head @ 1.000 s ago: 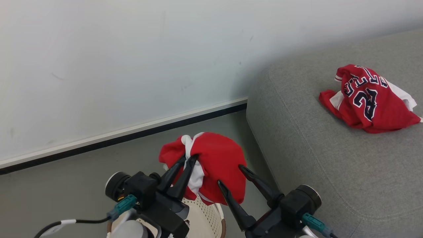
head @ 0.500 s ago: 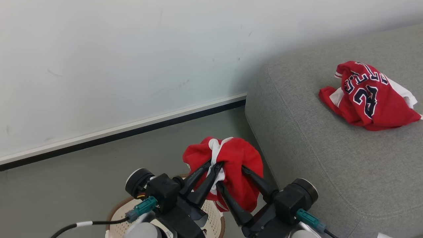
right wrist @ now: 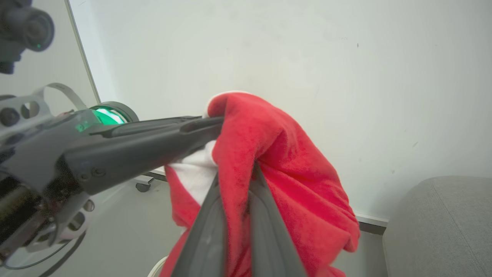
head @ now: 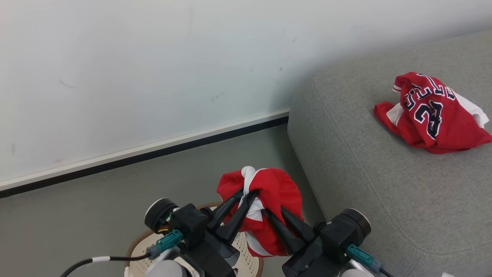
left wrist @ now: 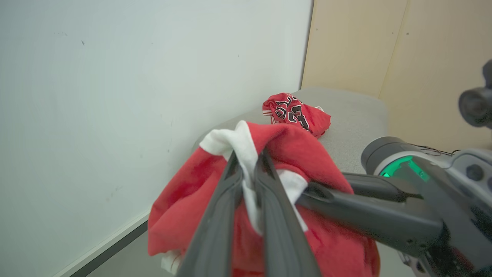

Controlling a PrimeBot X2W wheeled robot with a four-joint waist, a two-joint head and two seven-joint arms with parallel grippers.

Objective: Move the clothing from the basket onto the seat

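Grey floor point(head: 96, 207) lies under the holey cream plastic basket point(head: 248, 261); above it the left pincer point(head: 248, 193) is pinched tight on a soft, floppy red garment with white stripes point(head: 276, 184). The right pincer point(head: 274, 211), spread wide a moment ago, has just clamped onto it too. The left can now let go, leaving the right to carry it to the big grey woven seat point(head: 365, 173), where the crumpled red number 23 jersey point(head: 430, 115) lies.
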